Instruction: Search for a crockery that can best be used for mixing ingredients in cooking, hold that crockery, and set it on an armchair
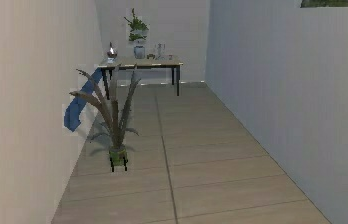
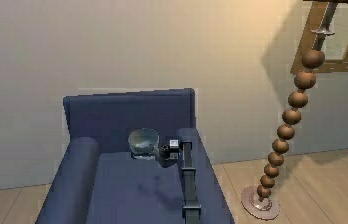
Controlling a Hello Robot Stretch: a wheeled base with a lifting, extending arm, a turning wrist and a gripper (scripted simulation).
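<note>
you're at the setting-down step: the bowl (image 2: 144, 143) is at the fingers (image 2: 159, 151), by the blue armchair (image 2: 102, 115) back. you cannot tell whether the fingers are apart or together, nor whether the bowl rests on the seat; next, ease it down and let go.

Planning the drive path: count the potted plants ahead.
2. The floor plant stands by the forward view's left wall; the tabletop plant sits on the far table. Others may be hidden.
</note>
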